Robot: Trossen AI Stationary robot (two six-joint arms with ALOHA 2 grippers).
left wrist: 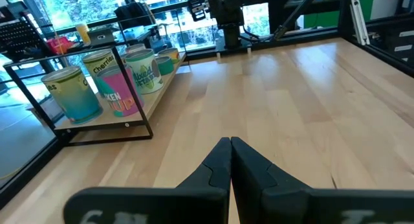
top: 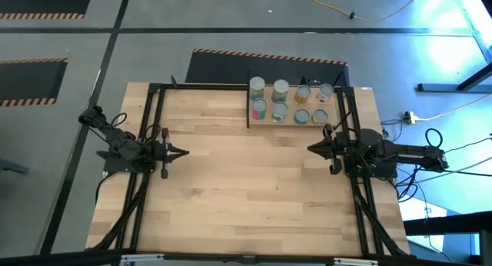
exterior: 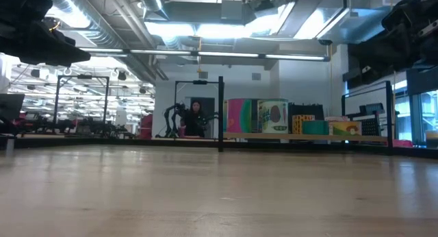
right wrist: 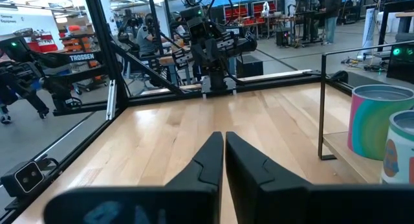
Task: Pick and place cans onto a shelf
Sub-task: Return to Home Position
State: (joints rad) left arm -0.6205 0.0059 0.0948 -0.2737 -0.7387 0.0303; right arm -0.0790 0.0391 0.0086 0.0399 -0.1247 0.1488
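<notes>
Several cans (top: 290, 101) with silver tops and coloured labels stand upright in two rows on the shelf (top: 265, 124), a light wood board with a black frame at the table's far edge; the low view shows the cans (exterior: 274, 116) side by side. My left gripper (top: 184, 152) hovers shut at the table's left side, pointing toward the middle, with nothing in it. My right gripper (top: 310, 148) hovers shut at the right side, facing it, near the shelf's near right corner. The wrist views show each shut fingertip pair, my left gripper (left wrist: 230, 143) and my right gripper (right wrist: 224, 136), over bare wood.
Black frame rails (top: 150, 128) run along the table's left and right sides (top: 355, 128). Bare tabletop (top: 246, 189) lies between the two arms and toward the near edge. People and equipment show in the room beyond the table.
</notes>
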